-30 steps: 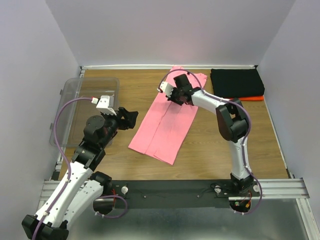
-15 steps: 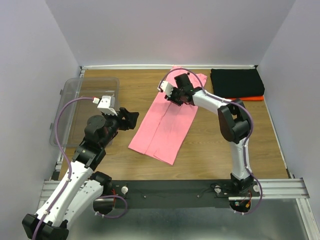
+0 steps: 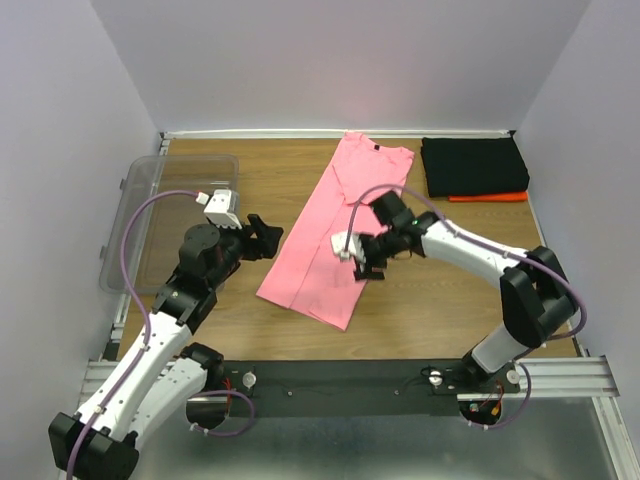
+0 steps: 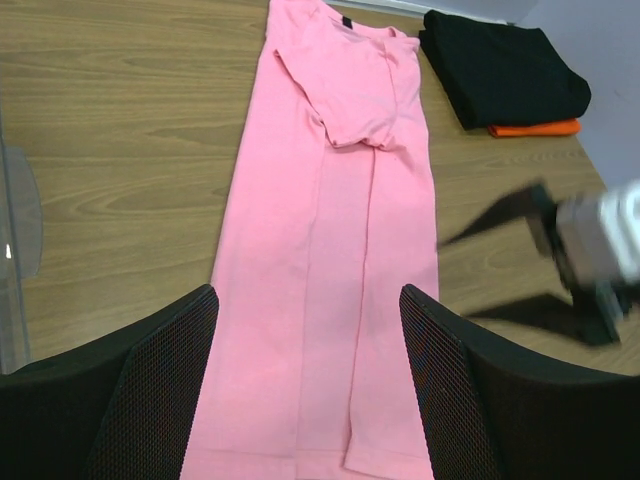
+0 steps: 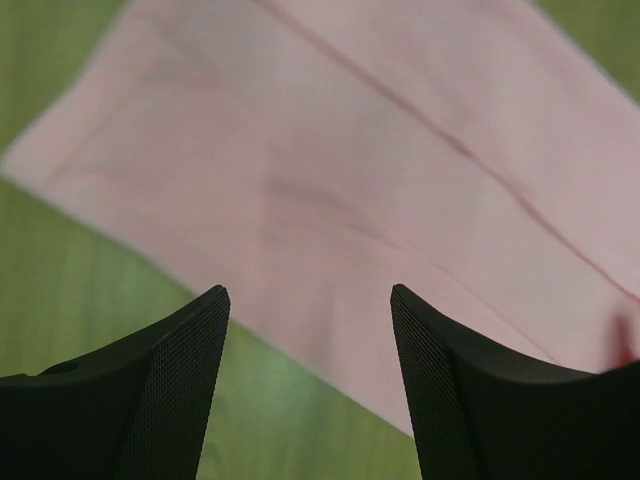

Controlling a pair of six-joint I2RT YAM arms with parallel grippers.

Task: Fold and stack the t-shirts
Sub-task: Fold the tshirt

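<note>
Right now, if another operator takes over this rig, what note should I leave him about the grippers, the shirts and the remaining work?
Left gripper: open, holds nothing, beside the left edge of the pink shirt.
Right gripper: open, holds nothing, over the pink shirt's near part.
Shirts: the pink one lies diagonally mid-table, folded lengthwise into a long strip, sleeves in. The black shirt is folded at the far right corner, on the orange-red shirt, of which only an edge shows.
Done: two shirts stacked; pink folded lengthwise.
Left: fold the pink crosswise, then place it on the black.
</note>
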